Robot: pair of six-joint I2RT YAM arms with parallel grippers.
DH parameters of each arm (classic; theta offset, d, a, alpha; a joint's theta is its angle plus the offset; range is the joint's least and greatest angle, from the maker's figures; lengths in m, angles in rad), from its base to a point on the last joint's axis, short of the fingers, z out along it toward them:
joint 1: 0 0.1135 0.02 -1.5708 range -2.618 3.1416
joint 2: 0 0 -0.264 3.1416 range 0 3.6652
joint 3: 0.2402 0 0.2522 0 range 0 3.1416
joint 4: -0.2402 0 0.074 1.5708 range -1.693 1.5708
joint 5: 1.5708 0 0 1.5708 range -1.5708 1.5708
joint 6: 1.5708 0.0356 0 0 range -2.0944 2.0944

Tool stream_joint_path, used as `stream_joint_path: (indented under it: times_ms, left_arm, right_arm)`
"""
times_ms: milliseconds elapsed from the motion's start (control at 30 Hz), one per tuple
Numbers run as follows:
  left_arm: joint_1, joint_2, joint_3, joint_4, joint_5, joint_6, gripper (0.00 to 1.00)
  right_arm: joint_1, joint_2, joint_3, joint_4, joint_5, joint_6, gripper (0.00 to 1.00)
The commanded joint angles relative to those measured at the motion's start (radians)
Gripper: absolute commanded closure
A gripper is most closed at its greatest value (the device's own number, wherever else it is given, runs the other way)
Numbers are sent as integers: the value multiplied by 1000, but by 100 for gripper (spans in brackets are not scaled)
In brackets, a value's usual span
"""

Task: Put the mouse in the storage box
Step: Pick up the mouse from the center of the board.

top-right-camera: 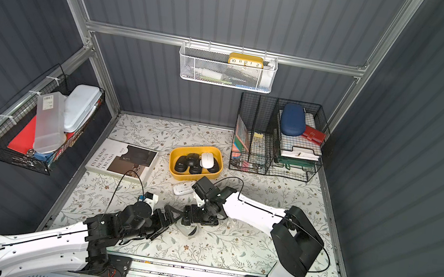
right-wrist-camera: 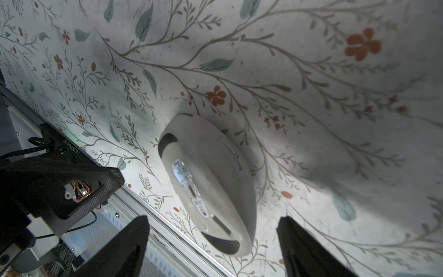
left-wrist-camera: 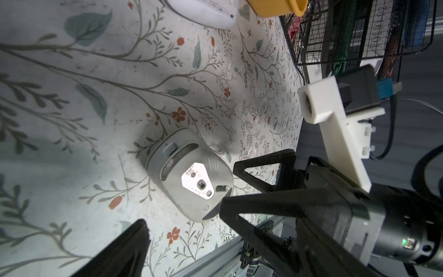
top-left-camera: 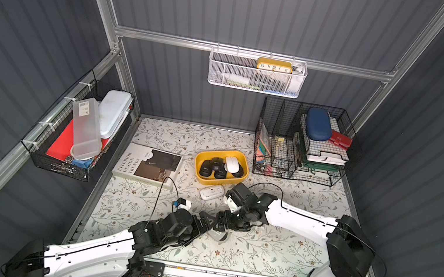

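1. While both arms meet over the front-centre of the floral mat, the grey mouse lies on it underside up, sensor window and label showing.
2. Task thing location: grey mouse is on the mat near the front rail, not in the storage box. That yellow tub sits further back, well apart from it.
3. Jaws of the right gripper stand wide apart, one finger on each side of the mouse's end. Gaps visible both sides, no squeeze, nothing lifted.
4. Jaws of the left gripper are spread wide too, holding nothing. It sits just beside the mouse, fingertips close to the right gripper's.
5. Inside the storage box: several black mice plus one white mouse lying against them.
6. A second white mouse, underside up, lies on the mat just in front of the tub. Touching it or not, cannot tell.
7. A book titled Interior Design Trends lies flat beside the tub. The black wire organiser stands at the back corner, stuffed with stationery.
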Motion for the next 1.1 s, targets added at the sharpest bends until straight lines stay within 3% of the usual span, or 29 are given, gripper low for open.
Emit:
stream_joint_path:
  times_ms: [0,467,700,1067]
  left_arm:
    - [-5,-42,5,79,-9,-59,1]
    - [-5,-82,35,-38,-119,-120,1]
    - [-5,-166,42,-135,-167,-166,1]
    - [-5,-198,36,-199,-185,-234,1]
  right_arm:
    - [32,52,42,2,-45,-9,12]
    - [32,154,70,-33,-71,6,17]
    - [31,210,108,-66,-65,9,31]
    - [31,151,82,-57,-10,21,63]
